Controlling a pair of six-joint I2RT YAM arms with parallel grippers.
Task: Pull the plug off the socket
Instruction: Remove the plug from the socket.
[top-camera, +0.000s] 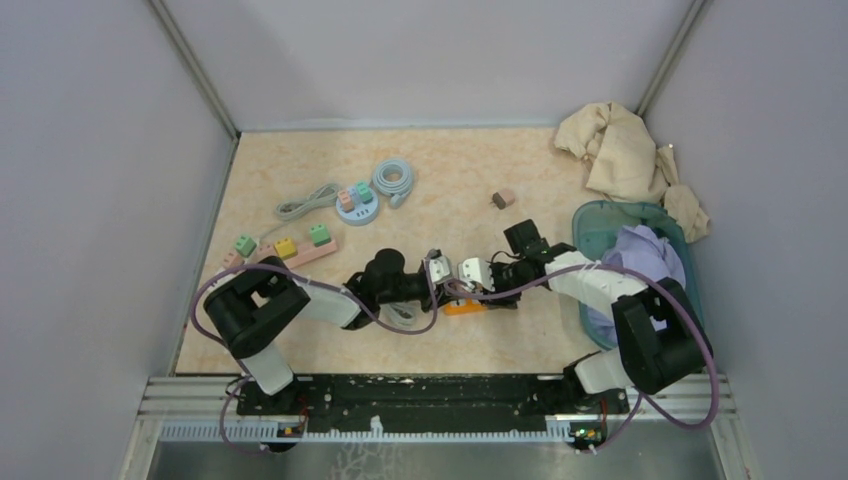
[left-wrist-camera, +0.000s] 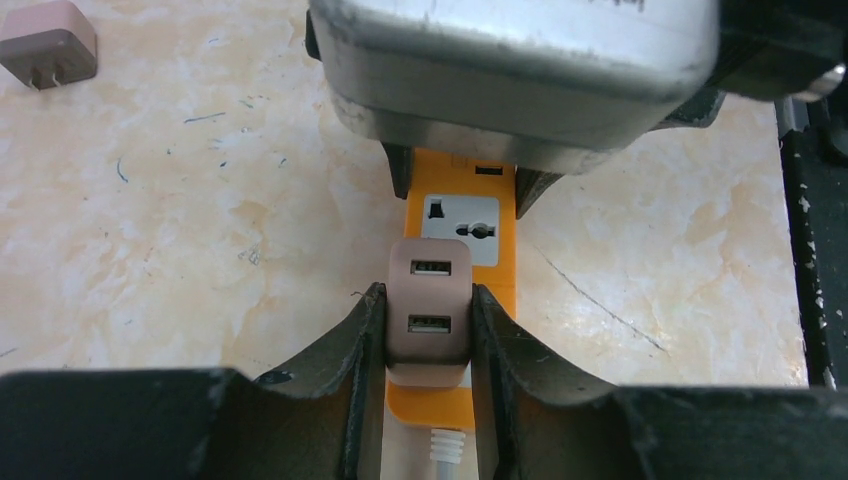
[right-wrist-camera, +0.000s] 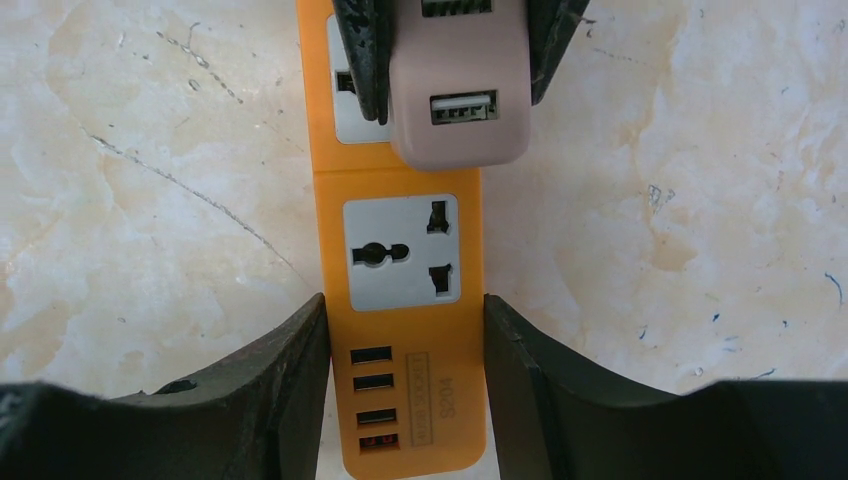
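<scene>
**Top external view.** The left arm and right arm meet at the middle of the worktop, over an orange power strip lying near the front. The pale marbled surface is closed in by plain grey walls. At the far left lie a pink strip with coloured adapters, a round blue hub and a coiled cable. A spare plug lies apart, further back. At the right are a heap of beige cloth and a teal basin holding lavender fabric.

**Left wrist view.** The left fingers are clamped on the two sides of the pink plug. The plug is over the strip with its two USB ports facing up. Whether its prongs have lifted at all cannot be told.

**Right wrist view.** The right fingers press against both long edges of the strip at its USB end, holding it down. A free socket lies between them and the plug.

**Progress.** Both grasps are made, one on the plug and one bracing the strip. Whether the plug is out of its socket cannot be told, so how far the pull itself, straight up and away from the strip, has got is left open. The worktop is scuffed but flat, so the brace is what should keep the strip from rising with the plug.
</scene>
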